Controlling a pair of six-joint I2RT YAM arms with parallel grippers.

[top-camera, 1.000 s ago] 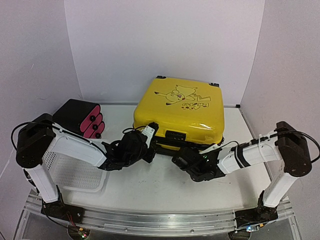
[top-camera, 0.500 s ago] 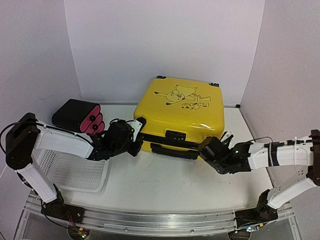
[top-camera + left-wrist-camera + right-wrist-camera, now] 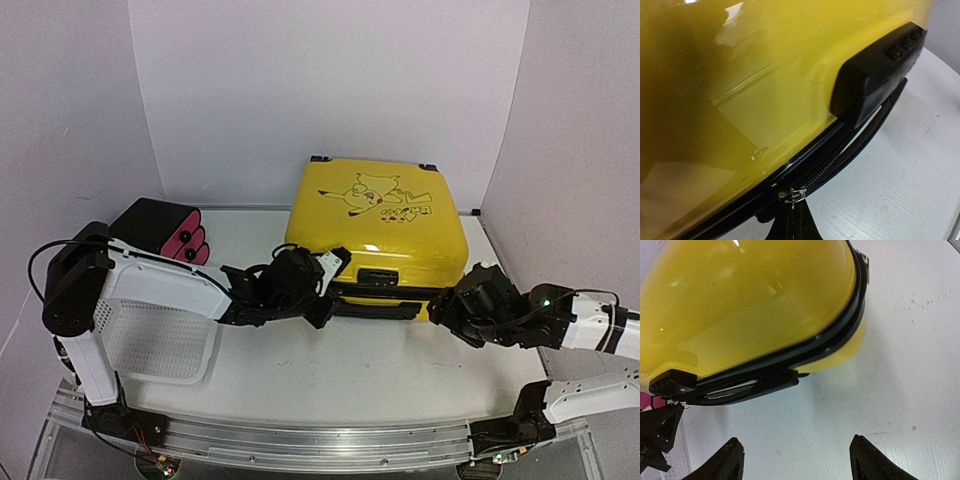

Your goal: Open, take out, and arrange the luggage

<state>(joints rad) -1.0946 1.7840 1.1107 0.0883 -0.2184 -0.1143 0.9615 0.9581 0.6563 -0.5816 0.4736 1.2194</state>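
Lying flat at the centre back of the surface (image 3: 350, 375), the luggage (image 3: 380, 230) is seen with its drawn-on lid up and its black zipper band turned toward the bottom of the frame. The left claw (image 3: 336, 260) is set against that band at the lower left of the shell, and its fingers (image 3: 782, 227) are pinched shut on the zipper pull (image 3: 792, 194). The right claw (image 3: 797, 460) is spread wide and empty over bare surface, just below the lower right corner of the luggage. A white basket (image 3: 150, 340) and a black case (image 3: 150, 228) are placed at the left of the frame.
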